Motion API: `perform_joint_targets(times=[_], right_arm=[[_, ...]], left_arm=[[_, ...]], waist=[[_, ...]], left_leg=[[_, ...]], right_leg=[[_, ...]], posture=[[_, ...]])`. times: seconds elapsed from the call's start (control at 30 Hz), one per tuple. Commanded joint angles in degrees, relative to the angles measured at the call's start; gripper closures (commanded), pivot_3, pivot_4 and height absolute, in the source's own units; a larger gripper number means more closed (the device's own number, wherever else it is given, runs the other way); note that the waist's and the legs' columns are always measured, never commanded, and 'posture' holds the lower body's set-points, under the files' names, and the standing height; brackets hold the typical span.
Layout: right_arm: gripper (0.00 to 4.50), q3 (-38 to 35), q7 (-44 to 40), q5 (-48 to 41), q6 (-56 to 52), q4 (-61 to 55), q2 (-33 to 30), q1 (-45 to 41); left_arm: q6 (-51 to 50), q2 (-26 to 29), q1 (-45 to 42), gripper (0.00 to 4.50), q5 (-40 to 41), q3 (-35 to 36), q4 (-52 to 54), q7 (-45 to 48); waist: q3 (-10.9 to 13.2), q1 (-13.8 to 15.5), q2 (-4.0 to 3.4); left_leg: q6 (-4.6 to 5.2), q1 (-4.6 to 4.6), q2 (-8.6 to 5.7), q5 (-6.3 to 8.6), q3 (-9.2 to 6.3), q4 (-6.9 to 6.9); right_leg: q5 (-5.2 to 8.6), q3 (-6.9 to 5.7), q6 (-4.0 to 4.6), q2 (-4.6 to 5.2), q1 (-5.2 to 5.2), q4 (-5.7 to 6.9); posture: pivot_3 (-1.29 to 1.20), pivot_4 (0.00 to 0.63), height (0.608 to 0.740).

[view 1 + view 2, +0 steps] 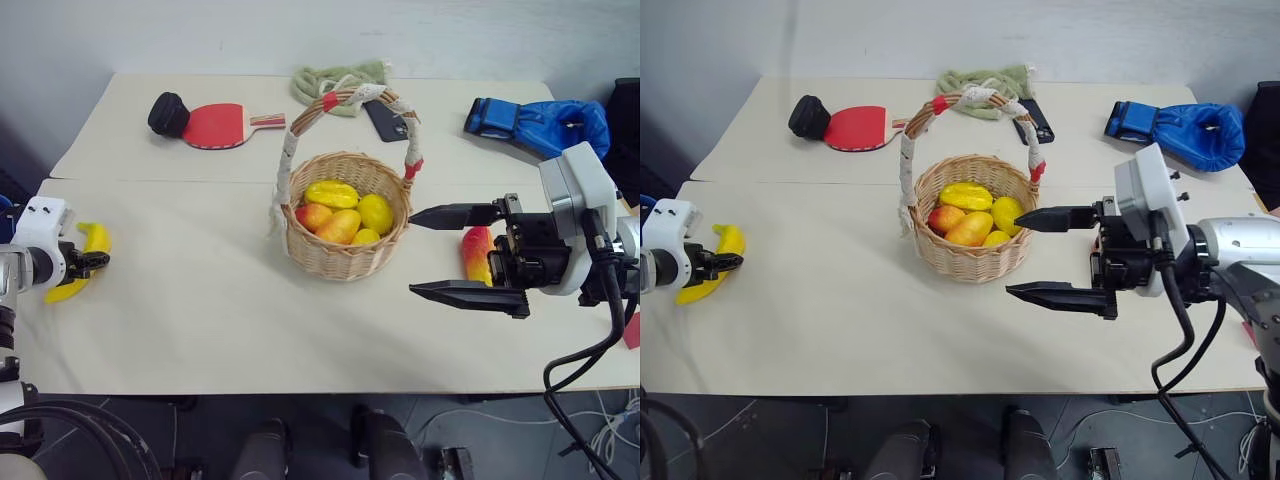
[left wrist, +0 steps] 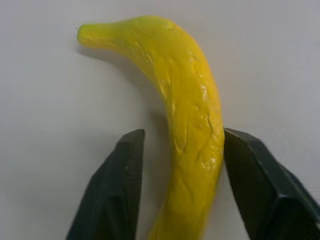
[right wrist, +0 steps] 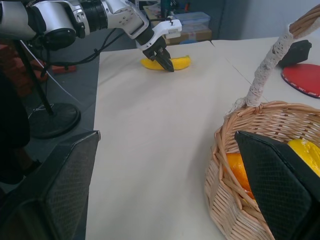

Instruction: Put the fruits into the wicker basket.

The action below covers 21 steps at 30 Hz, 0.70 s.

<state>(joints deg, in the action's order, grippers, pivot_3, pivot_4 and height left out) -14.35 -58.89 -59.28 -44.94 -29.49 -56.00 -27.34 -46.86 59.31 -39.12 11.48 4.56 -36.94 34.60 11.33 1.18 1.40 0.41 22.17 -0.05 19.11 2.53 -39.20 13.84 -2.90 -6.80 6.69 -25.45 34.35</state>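
The left claw (image 2: 182, 185) sits down over the yellow banana (image 2: 185, 125) on the desk (image 1: 200, 300), its two black fingers (image 2: 112, 190) straddling the fruit's lower half; one finger stands a little off the skin and the other is right against it, so whether the banana is truly clamped cannot be told. Taking the wicker basket (image 1: 345, 250) as the landmark, the banana and the left claw lie well to the robot's left of it, close to the desk's left edge. The right claw (image 1: 450, 252) hangs just to the right of the basket, pointing at it with its fingers spread wide and holding nothing; in its own wrist view one finger lies across the basket's rim. Behind that claw, to the right of the basket, a red-and-yellow mango (image 1: 477, 252) lies on the desk. Inside the basket rest several fruits (image 1: 342, 212): yellow pieces, a reddish peach-like one and an orange one. The basket's tall handle (image 1: 350, 97), wrapped in white cloth with red tape, arches over them. Beyond the basket lie a green cloth (image 1: 340, 80) and a dark phone-like slab (image 1: 385, 120); to the far left of it a red paddle (image 1: 215, 125) with a black object (image 1: 168, 113) beside it; to the far right a blue boxing glove (image 1: 540, 125).
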Motion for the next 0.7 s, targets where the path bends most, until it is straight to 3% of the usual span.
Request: perform_joint_targets(times=[0.03, 0.1, 0.3, 0.5, 0.6, 0.7], right_arm=[[0.0, -3.24, -0.36, 0.31, 1.75, -0.82, -0.66, 1.14], [0.0, -2.36, 0.4, 0.78, 1.9, -0.47, -0.32, 0.22], [0.0, -1.2, 1.78, 3.82, 2.14, 1.77, -0.57, -1.39], [0.0, -6.5, 2.59, 2.84, -0.39, 1.35, -2.68, 3.53], [0.0, -8.3, 4.11, 1.78, -1.31, 0.43, -3.05, 5.11], [0.0, -9.63, 5.53, 1.28, -1.7, -0.83, -2.69, 6.46]], left_arm=[[-1.05, 0.55, -0.27, 3.51, -0.99, 0.55, 1.48, 1.08], [-3.26, 0.72, 0.91, 3.91, -0.07, 0.95, 4.35, 2.28], [-13.41, 2.32, 5.98, 3.91, 5.41, 5.05, 23.15, 5.82], [-24.97, 8.27, 14.18, 3.91, 28.57, 13.28, 60.3, 23.28], [-26.51, 8.48, 11.54, 3.91, 36.67, 13.61, 67.17, 25.85], [-27.82, 4.94, 2.41, 3.91, 38.9, 8.01, 66.24, 22.47]], waist=[[-0.01, 0.03, 0.01], [-0.01, 0.0, 0.01], [-0.01, -0.01, 0.03], [0.0, 0.15, 0.07], [-0.01, 0.08, -0.03], [0.0, 0.15, -0.03]], left_leg=[[-0.02, -0.01, 0.01, -0.01, 0.0, 0.0], [-0.03, -0.02, 0.02, -0.02, 0.0, -0.01], [-0.03, -0.03, 0.19, -0.02, -0.04, -0.03], [0.04, 0.09, 0.31, 0.03, -0.37, -0.04], [0.09, 0.05, 0.24, 0.1, -0.31, -0.04], [0.07, -0.07, 0.08, 0.04, -0.25, -0.06]], right_leg=[[0.0, 0.0, 0.0, -0.01, 0.0, 0.04], [0.0, 0.01, 0.01, -0.01, -0.01, 0.07], [0.0, 0.07, 0.01, 0.0, -0.03, 0.1], [0.0, 0.09, 0.02, 0.1, -0.06, -0.14], [0.01, 0.15, 0.03, 0.17, -0.03, -0.23], [0.0, 0.15, 0.03, 0.09, 0.01, -0.05]], posture=[[0.0, 0.15, 0.74], [0.0, 0.15, 0.74], [0.0, 0.15, 0.74], [0.0, 0.15, 0.74], [0.0, 0.15, 0.74], [0.0, 0.15, 0.74]])
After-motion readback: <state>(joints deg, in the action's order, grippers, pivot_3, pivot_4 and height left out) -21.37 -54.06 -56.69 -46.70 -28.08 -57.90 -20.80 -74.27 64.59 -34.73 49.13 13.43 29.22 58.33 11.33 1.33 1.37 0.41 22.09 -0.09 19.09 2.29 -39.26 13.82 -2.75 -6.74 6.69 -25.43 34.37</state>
